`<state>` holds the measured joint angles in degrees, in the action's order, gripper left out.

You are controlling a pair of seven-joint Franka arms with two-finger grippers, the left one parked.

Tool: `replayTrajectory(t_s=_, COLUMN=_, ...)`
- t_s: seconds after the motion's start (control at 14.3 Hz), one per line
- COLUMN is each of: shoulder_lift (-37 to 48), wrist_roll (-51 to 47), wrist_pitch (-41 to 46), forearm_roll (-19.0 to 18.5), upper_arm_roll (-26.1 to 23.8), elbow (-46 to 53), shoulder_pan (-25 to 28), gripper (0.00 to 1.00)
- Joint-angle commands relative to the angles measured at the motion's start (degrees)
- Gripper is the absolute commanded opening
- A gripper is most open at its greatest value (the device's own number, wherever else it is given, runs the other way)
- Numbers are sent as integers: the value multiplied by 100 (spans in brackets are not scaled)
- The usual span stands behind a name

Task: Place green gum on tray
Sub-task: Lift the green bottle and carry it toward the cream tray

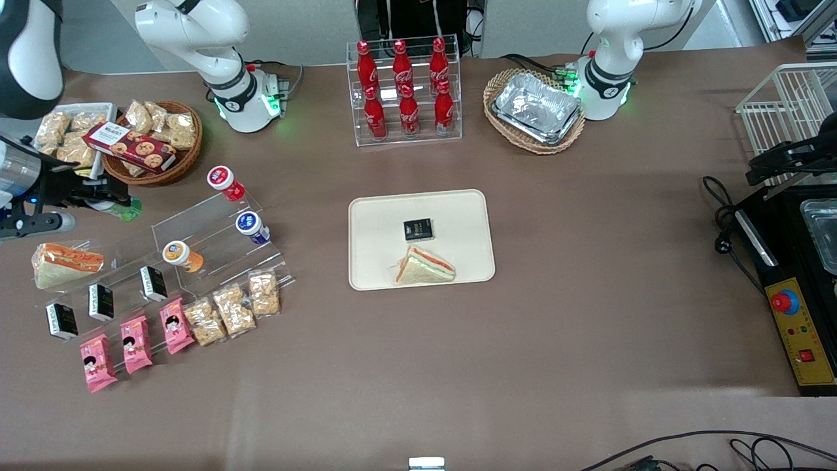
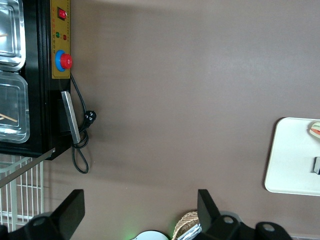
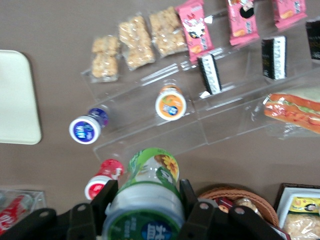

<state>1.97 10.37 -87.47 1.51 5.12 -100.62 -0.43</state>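
Note:
My right gripper [image 1: 116, 201] is shut on the green gum [image 1: 127, 209], at the working arm's end of the table, next to the wicker snack basket [image 1: 153, 171]. In the right wrist view the green gum [image 3: 147, 197] is a green bottle with a white lid, clamped between both black fingers [image 3: 192, 200] and held above the clear stepped stand [image 3: 150, 137]. The cream tray [image 1: 379, 222] lies in the middle of the table, well away from the gripper. It holds a black box [image 1: 418, 229] and a wrapped sandwich [image 1: 425, 267]. The tray's edge also shows in the right wrist view [image 3: 15, 100].
On the stepped stand [image 1: 216, 226] lie a red bottle [image 1: 226, 183], a blue bottle [image 1: 252, 227] and an orange bottle [image 1: 182, 255], with black boxes, pink packets and snack bags lower down. A cola rack [image 1: 405, 91] and a basket of foil containers [image 1: 536, 108] stand farther from the camera.

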Motion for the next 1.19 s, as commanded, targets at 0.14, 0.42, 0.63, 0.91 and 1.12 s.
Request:
replayTrajectory(t_s=0.14, shoulder_lift=-417, wrist_roll=-1454, wrist_pitch=354, forearm_roll=780, upper_arm_roll=-537, elbow=535, shoulder_pan=524, gripper=32)
replayTrajectory(t_s=0.42, shoulder_lift=-417, wrist_roll=-2933, wrist_pitch=-390, forearm_roll=798, upper_arm_roll=-574, elbow=80, shoulder_pan=1675, gripper=32)
replayTrajectory(t_s=0.63, shoulder_lift=-486, wrist_roll=-3733, wrist_pitch=-1672, forearm_roll=798, upper_arm_roll=-574, elbow=-755, shoulder_pan=2475, gripper=32)
replayTrajectory(t_s=0.91, shoulder_lift=-1004, wrist_roll=-4297, wrist_pitch=-3483, forearm_roll=807, upper_arm_roll=-574, elbow=-1609, shoulder_pan=3241, gripper=32)
replayTrajectory(t_s=1.12, shoulder_lift=-1461, wrist_roll=-4658, wrist_pitch=-4346, forearm_roll=807, upper_arm_roll=-574, elbow=-1899, shoulder_pan=3637, gripper=32)
